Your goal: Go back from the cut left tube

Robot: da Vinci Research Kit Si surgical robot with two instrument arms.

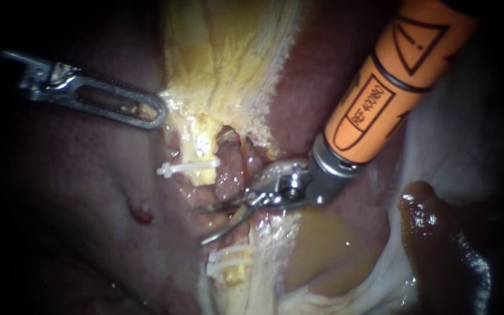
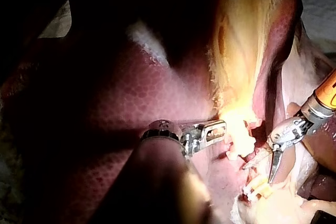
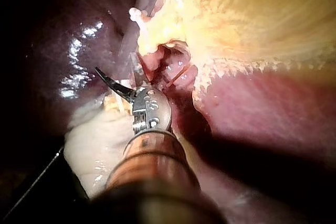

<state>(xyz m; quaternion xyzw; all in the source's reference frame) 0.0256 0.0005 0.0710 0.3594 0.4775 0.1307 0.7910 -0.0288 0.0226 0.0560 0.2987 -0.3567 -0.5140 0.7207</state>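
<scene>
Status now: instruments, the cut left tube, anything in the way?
Right instrument: blades open, in the gap of the cut left tube, clips either side. Left instrument at yellow tissue edge. Way back looks clear.

left instrument [image 1: 157, 114]: silver, slotted; right instrument [image 1: 206, 224]: orange shaft, black markings, steel blades

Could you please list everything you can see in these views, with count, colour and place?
liver: one, dark red, around the site
gallbladder: one, pale yellow, above the cut tube
cut tube: one, in two stumps, yellowish, between the instruments
clips: three, white, one on the upper stump, two on the lower
fluid: one pool, yellow-brown, below the right instrument
left instrument: one, silver, tip at the gallbladder's edge
right instrument: one, orange shaft, silver jaws open at the gap between the stumps
</scene>
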